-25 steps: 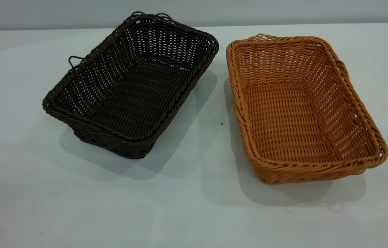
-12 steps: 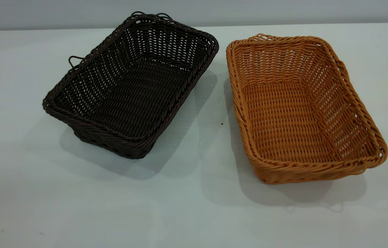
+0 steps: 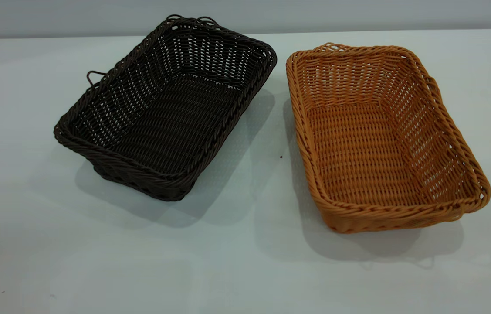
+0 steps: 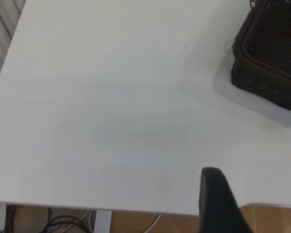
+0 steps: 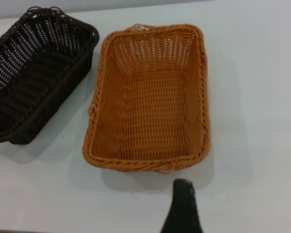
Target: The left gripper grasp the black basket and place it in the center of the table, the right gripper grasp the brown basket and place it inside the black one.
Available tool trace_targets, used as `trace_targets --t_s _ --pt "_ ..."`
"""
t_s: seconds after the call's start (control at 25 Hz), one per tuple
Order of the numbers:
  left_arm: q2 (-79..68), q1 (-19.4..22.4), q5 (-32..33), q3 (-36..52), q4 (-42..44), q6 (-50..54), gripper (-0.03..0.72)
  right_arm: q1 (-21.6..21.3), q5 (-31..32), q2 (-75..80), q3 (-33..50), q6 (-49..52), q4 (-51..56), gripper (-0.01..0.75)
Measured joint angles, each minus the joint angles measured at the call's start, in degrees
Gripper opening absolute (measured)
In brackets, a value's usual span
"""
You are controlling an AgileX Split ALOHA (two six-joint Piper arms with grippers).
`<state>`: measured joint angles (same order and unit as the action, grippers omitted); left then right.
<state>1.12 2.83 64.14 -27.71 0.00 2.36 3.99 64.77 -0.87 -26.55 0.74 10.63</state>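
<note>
The black basket (image 3: 167,109) stands on the table (image 3: 245,270) at the left, turned at an angle. The brown basket (image 3: 376,139) stands beside it at the right, a narrow gap apart. Both are empty. Neither gripper shows in the exterior view. In the left wrist view my left gripper (image 4: 255,179) is open and empty over the table's edge, far from the black basket's corner (image 4: 271,63). In the right wrist view part of my right gripper (image 5: 182,208) shows just short of the brown basket's near rim (image 5: 150,162), with the black basket (image 5: 34,73) beyond.
The table's edge runs through the left wrist view, with floor and cables (image 4: 77,221) below it. A small dark speck (image 3: 281,157) lies between the baskets. A grey wall (image 3: 245,13) stands behind the table.
</note>
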Motion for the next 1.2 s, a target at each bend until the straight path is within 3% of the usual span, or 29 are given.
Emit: trace_targets --t_s 0.24,0.36,0.6,0.88,1.04,1.2 --pt "-3.51 0.00 -0.13 0.00 -0.85 0.11 0.366 0.00 -1.28 6.46 -0.13 0.16 1.43 0.561" --pt "-10.77 0.00 -2.07 -1.15 -2.05 -0.07 0.410 0.00 -5.75 15.75 -0.60 -1.57 3.86 0.601" --pt "-30.18 0.00 -12.96 -4.81 -2.44 -3.57 0.510 0.00 -14.61 35.83 -0.60 -9.08 12.64 0.615" --pt "-50.76 0.00 -31.43 -7.76 -2.44 -5.96 0.526 0.00 -20.03 56.42 -0.60 -23.50 30.20 0.610" --pt "-61.71 0.00 -39.40 -10.21 -2.44 -6.02 0.527 0.00 -22.99 67.98 -0.79 -24.49 40.04 0.601" --pt "-71.82 0.00 -42.68 -14.16 -2.44 -6.02 0.527 0.00 -21.10 80.84 -1.17 -21.49 50.27 0.591"
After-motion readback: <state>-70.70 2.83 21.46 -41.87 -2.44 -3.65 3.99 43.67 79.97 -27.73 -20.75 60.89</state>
